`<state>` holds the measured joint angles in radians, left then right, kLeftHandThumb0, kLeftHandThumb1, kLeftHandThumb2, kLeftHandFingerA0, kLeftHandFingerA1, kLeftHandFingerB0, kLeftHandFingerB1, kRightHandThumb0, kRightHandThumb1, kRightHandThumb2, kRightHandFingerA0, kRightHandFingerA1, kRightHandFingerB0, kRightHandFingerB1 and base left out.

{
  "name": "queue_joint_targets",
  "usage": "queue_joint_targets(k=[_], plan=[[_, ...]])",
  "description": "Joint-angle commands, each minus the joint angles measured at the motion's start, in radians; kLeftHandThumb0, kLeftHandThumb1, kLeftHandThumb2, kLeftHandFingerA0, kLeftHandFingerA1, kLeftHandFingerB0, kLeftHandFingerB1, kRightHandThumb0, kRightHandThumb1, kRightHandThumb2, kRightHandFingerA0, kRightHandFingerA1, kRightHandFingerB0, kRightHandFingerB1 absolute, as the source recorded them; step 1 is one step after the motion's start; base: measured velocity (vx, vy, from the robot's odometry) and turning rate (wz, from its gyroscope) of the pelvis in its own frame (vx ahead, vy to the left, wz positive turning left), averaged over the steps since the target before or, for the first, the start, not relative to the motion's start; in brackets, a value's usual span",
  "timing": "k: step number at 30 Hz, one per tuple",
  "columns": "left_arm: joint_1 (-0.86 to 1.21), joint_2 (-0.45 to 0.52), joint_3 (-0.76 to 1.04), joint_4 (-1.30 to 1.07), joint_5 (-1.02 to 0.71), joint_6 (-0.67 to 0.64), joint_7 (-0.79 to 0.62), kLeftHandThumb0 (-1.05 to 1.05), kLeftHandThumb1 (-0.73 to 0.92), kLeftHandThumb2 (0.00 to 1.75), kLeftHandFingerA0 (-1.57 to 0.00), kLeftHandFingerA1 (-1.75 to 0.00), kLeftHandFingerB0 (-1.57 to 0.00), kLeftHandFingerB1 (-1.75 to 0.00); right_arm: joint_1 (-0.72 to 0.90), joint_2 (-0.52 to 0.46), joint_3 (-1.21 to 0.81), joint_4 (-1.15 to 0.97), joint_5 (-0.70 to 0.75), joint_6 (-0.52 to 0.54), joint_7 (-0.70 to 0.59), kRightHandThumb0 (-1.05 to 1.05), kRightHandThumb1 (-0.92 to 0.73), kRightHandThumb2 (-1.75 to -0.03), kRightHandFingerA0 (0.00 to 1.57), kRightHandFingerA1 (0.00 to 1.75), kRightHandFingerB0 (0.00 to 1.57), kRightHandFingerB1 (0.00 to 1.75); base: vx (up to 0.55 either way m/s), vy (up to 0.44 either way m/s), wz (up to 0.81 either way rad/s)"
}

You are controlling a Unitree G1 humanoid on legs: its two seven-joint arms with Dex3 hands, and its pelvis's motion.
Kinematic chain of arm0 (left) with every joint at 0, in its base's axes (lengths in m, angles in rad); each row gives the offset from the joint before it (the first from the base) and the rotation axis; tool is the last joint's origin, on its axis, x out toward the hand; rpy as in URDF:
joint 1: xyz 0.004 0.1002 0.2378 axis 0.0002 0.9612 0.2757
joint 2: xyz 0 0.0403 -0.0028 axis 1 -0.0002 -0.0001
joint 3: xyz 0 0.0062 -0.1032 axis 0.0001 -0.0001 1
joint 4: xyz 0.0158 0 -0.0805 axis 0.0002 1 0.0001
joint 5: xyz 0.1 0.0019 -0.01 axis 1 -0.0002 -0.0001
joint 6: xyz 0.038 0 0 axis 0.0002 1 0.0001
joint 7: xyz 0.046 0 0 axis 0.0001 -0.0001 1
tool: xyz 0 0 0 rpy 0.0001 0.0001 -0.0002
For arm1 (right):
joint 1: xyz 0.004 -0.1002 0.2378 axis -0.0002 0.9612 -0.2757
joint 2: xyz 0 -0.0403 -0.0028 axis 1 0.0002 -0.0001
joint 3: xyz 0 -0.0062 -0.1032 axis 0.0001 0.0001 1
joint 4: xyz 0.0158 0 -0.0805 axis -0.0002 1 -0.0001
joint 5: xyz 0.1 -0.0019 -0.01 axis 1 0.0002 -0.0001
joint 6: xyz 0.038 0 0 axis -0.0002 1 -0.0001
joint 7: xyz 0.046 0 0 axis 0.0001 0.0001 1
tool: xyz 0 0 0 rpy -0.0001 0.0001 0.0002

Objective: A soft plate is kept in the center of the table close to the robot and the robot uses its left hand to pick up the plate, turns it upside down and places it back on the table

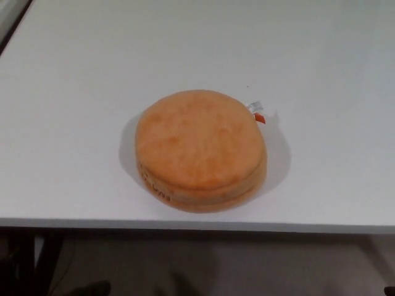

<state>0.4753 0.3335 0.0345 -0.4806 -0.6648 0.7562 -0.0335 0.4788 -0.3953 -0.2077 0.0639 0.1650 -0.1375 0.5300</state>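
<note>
The soft orange plate (200, 148) lies flat on the white table (74, 92), near the front edge and about at its middle. It is round and thick, with a seam around its side. A small white and red tag (257, 112) sticks out at its far right. Of my left hand only a dark sliver (89, 288) shows at the bottom edge, below the table's front edge and well left of the plate. It touches nothing. Of my right hand only a dark tip shows in the bottom right corner.
The table's front edge (197, 225) runs across the lower part of the picture, with grey floor (247, 265) below it. A dark table leg (31, 259) stands at the lower left. A dark strip marks the table's far left corner (12, 18).
</note>
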Motion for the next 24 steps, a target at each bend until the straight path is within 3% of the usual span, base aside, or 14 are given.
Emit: queue_joint_targets(k=[1,15,16,17,18,21,22,24], plan=[[0.133,-0.118,0.138,0.417,0.229,-0.899,-0.297,-0.93,0.92,0.7,-0.2,-0.35,-0.18,-0.29,0.053,0.04,-0.049,0.033,0.063,-0.126,0.018,-0.8,-0.86,-0.67,0.56,0.44,0.29,0.31,0.0,0.0,0.0],[0.107,-0.076,0.062,0.483,0.285,-0.916,-0.29,-0.92,0.92,0.71,-0.21,-0.37,-0.21,-0.28,0.066,0.044,-0.05,0.038,0.06,-0.148,0.019,-0.77,-0.87,-0.67,0.56,0.44,0.32,0.32,0.0,0.0,0.0],[0.107,-0.077,0.061,0.489,0.285,-0.922,-0.293,-0.92,0.92,0.71,-0.2,-0.37,-0.21,-0.28,0.067,0.045,-0.051,0.038,0.063,-0.145,0.019,-0.84,-0.71,-0.84,0.53,0.5,0.29,0.39,0.0,0.0,0.0],[0.104,-0.077,0.059,0.496,0.286,-0.927,-0.295,-0.92,0.92,0.71,-0.2,-0.37,-0.21,-0.28,0.067,0.046,-0.053,0.038,0.069,-0.137,0.02,-0.84,-0.71,-0.84,0.53,0.5,0.29,0.39,0.0,0.0,0.0],[0.103,-0.078,0.058,0.503,0.287,-0.937,-0.297,-0.92,0.92,0.72,-0.22,-0.39,-0.22,-0.29,0.071,0.046,-0.055,0.033,0.072,-0.129,0.02,-0.77,-0.86,-0.67,0.59,0.44,0.34,0.31,0.0,0.0,0.0],[0.113,-0.082,0.057,0.51,0.292,-0.953,-0.292,-0.94,0.92,0.71,-0.24,-0.38,-0.23,-0.29,0.085,0.046,-0.054,0.036,0.068,-0.141,0.026,-0.76,-0.87,-0.67,0.58,0.44,0.33,0.31,0.0,0.0,0.0],[0.114,-0.081,0.057,0.512,0.293,-0.956,-0.292,-0.95,0.92,0.71,-0.24,-0.38,-0.23,-0.29,0.087,0.047,-0.054,0.038,0.067,-0.144,0.027,-0.75,-0.69,-1.05,0.5,0.57,0.25,0.47,0.0,0.0,0.0],[0.109,-0.075,0.056,0.521,0.295,-0.968,-0.3,-0.94,0.92,0.71,-0.23,-0.39,-0.21,-0.29,0.087,0.053,-0.054,0.04,0.07,-0.14,0.024,-0.75,-0.69,-1.06,0.52,0.58,0.24,0.46,0.0,0.0,0.0]])
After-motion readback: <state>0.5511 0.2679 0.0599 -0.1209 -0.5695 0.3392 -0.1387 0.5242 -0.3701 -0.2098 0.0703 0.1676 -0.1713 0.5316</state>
